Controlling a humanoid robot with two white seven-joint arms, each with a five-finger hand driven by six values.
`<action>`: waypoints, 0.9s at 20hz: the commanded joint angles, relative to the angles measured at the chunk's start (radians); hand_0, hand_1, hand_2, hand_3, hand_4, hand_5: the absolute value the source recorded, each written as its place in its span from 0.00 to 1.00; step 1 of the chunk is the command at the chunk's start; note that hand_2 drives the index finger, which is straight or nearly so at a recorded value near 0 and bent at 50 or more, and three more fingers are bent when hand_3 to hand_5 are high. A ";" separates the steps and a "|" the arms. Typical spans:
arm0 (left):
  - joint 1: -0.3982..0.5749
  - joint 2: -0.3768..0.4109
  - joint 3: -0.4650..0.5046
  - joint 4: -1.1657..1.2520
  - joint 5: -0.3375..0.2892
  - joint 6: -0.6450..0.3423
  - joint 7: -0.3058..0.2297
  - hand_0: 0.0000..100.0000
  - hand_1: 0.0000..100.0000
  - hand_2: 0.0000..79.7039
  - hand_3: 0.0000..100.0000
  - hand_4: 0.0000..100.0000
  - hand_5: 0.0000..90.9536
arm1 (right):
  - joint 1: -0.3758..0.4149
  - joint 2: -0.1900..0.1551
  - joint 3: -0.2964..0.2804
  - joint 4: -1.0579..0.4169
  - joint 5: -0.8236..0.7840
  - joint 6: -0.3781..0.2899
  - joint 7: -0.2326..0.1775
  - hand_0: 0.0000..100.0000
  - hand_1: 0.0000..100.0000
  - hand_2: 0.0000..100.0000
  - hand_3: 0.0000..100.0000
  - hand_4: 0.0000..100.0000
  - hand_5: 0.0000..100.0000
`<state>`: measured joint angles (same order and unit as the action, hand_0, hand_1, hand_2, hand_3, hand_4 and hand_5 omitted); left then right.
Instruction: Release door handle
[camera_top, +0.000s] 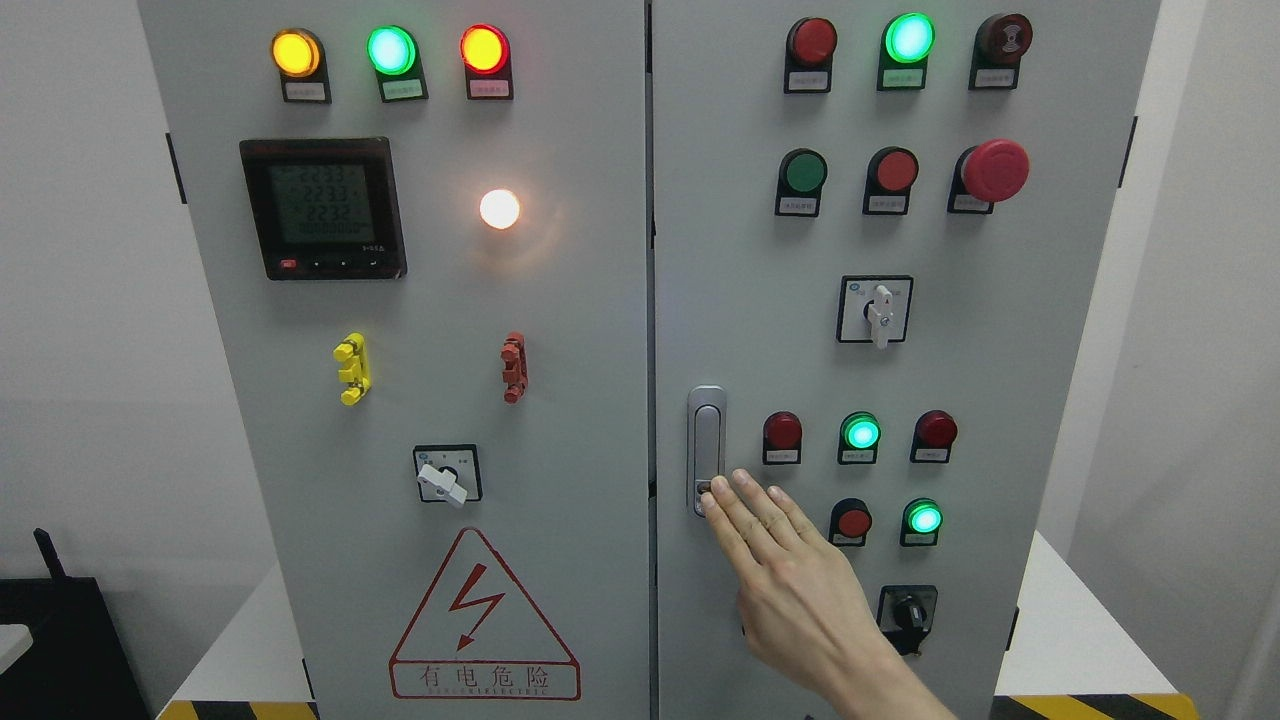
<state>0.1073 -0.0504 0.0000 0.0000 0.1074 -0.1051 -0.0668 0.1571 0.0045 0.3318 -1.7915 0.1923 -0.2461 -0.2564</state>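
The grey cabinet's right door (740, 300) carries a silver, upright door handle (706, 440) near its left edge, lying flush in its recess. A bare, skin-coloured hand (790, 570), a person's by its look, comes in from the bottom edge right of the middle. Its fingers (745, 500) are straight and held together, not curled round anything. The fingertips lie flat on the door, and the leftmost one touches the handle's lower end. Both doors look shut along the middle seam. No robot hand shows.
Red and green lamps (860, 432) and buttons, a red mushroom stop button (995, 168) and rotary switches (878, 312) stand out from the right door. The left door (560, 330) has a meter (322, 207), lamps and a warning triangle (484, 620). Striped table edges flank the cabinet.
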 joint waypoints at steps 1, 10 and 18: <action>0.000 0.000 -0.014 0.020 0.000 -0.001 -0.001 0.12 0.39 0.00 0.00 0.00 0.00 | -0.001 -0.012 0.000 0.003 0.002 0.001 0.000 0.50 0.20 0.00 0.05 0.00 0.00; 0.000 0.000 -0.014 0.020 0.000 -0.001 -0.001 0.12 0.39 0.00 0.00 0.00 0.00 | -0.005 -0.014 -0.004 -0.002 0.007 -0.002 0.000 0.51 0.20 0.00 0.03 0.00 0.00; 0.000 0.001 -0.014 0.020 0.000 -0.001 -0.001 0.12 0.39 0.00 0.00 0.00 0.00 | -0.028 0.006 -0.019 -0.025 0.468 -0.088 -0.085 0.43 0.30 0.00 0.64 0.61 0.60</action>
<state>0.1072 -0.0503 0.0000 0.0000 0.1074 -0.1051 -0.0668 0.1493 0.0010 0.3258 -1.8007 0.3871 -0.3151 -0.2985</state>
